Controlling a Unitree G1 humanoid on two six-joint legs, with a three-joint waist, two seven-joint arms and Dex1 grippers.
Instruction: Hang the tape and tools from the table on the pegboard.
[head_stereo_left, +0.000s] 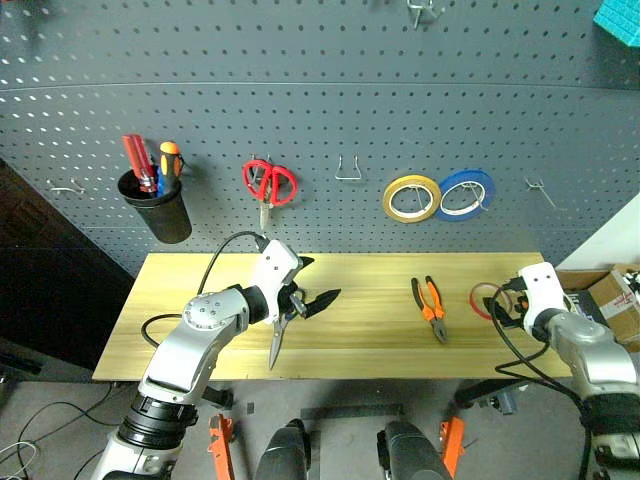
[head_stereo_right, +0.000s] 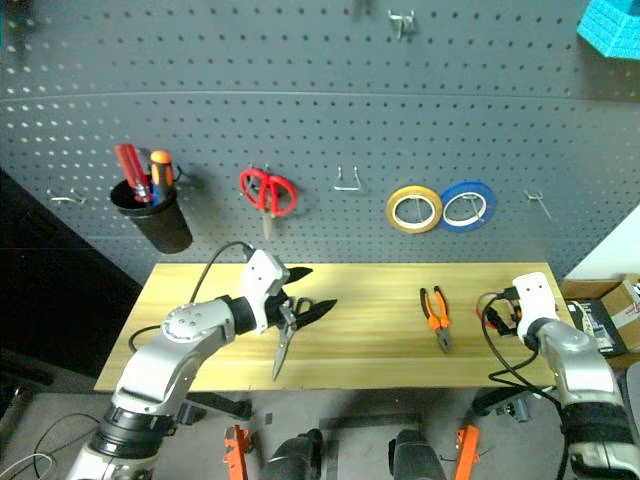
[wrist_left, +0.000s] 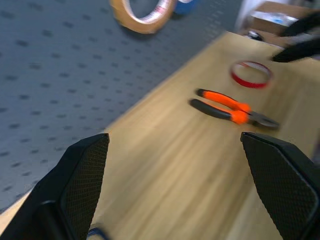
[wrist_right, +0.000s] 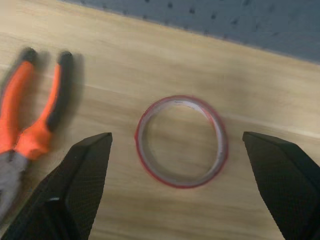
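The thin red tape (wrist_right: 219, 150) lies flat near the right end of the yellow table (head_stereo_left: 370, 345). My right gripper (head_stereo_left: 505, 308) hovers open just over it, with the ring centred between its fingers in the right wrist view. Orange-and-black pliers (head_stereo_left: 431, 308) lie to the left of the tape. Dark-handled steel scissors (head_stereo_left: 276, 345) rest on the table's left half, blades toward the front edge. My left gripper (head_stereo_left: 313, 284) stands open over their handles, holding nothing and pointing right toward the pliers (wrist_left: 230, 107). An orange-handled screwdriver (head_stereo_left: 170, 158) stands in a cup on the pegboard (head_stereo_left: 330, 90).
On the pegboard hang a black cup (head_stereo_left: 160, 210), red-handled scissors (head_stereo_left: 268, 183), a yellow tape ring (head_stereo_left: 411, 197) and a blue tape ring (head_stereo_left: 466, 193). Bare hooks (head_stereo_left: 348, 170) sit between the scissors and the tapes and at both ends. Cardboard boxes (head_stereo_left: 610, 300) stand beyond the table's right end.
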